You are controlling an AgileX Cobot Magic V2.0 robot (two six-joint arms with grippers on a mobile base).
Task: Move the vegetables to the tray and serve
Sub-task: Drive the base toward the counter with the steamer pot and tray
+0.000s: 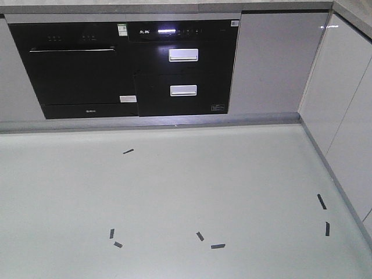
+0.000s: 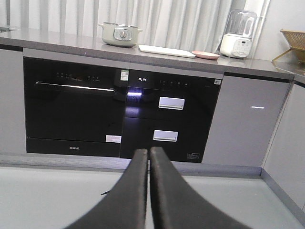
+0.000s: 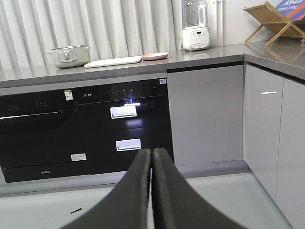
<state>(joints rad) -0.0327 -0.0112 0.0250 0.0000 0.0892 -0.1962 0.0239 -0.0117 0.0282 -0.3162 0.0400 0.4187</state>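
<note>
Both the left gripper (image 2: 148, 151) and right gripper (image 3: 152, 151) were pressed shut, empty. The large cream rectangular plastic tray (image 2: 167, 50) lay between the pot and the pink plate at 12 o'clock on the grey countertop (image 2: 71, 44), lengthwise along it; no lettuce leaves showed.

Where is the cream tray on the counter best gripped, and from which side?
Probably at its long front rim, coming from the front. The tray lies flat on the counter, its long side facing the room, while the pot and the pink plate stand close at its two ends.
</note>
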